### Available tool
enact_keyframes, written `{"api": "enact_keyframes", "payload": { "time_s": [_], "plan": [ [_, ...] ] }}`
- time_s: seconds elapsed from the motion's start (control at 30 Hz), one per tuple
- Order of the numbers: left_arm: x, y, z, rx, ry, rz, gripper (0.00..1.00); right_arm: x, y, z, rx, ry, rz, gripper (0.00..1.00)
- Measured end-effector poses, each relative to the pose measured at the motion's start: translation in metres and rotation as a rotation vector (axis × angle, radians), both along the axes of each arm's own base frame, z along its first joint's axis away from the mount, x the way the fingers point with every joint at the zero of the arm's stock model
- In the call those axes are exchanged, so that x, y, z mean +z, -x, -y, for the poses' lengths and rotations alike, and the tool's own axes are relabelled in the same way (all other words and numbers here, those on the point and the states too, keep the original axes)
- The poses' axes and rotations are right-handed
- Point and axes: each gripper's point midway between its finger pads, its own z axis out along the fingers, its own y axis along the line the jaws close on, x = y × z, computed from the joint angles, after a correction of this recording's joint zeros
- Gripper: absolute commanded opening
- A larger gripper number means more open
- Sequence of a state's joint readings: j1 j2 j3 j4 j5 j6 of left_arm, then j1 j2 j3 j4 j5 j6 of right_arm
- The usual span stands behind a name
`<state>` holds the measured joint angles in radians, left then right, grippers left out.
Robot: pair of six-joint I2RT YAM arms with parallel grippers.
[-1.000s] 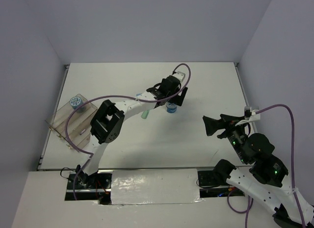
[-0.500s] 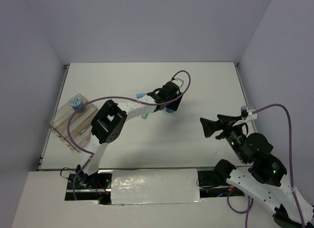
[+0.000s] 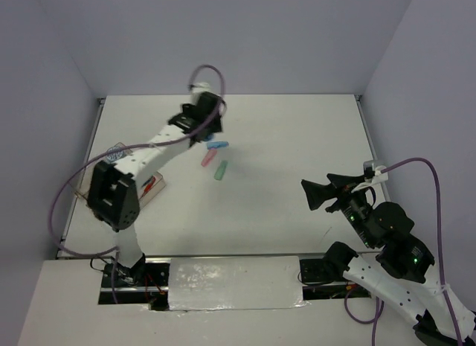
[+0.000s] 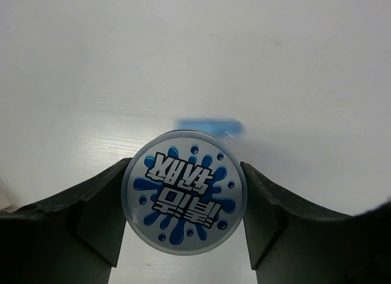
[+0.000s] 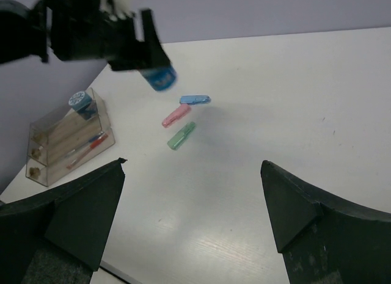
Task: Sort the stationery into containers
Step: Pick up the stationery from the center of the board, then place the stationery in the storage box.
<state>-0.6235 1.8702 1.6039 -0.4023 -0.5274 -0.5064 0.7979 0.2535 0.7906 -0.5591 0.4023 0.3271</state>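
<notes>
My left gripper is shut on a round blue-white patterned disc, held off the table at the far left-centre; the disc also shows in the right wrist view. Below it on the table lie a blue capsule, a pink capsule and a green capsule. The clear divided tray stands at the left, partly hidden by the left arm in the top view. It holds red and blue pens, and a second disc sits on top. My right gripper hangs open and empty at the right.
The left arm's purple cable loops over the tray area. Grey walls close the table at the back and both sides. The right arm's base and cable fill the near right corner.
The left gripper has closed on the disc, lifted it from the table's middle and swung it back and left toward the tray side. The right arm has barely moved.
</notes>
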Motion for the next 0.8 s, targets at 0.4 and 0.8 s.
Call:
{"api": "enact_keyframes", "payload": {
  "time_s": [0.4,0.8],
  "plan": [
    [-0.007,0.123,-0.386,1.196,-0.018,-0.057,0.00,-0.005,-0.004,-0.027,0.095,0.004,-0.002,1.00],
    [-0.006,0.141,-0.414,1.281,0.064,0.018,0.00,-0.025,-0.012,-0.060,0.198,0.048,-0.050,1.00]
  ]
}}
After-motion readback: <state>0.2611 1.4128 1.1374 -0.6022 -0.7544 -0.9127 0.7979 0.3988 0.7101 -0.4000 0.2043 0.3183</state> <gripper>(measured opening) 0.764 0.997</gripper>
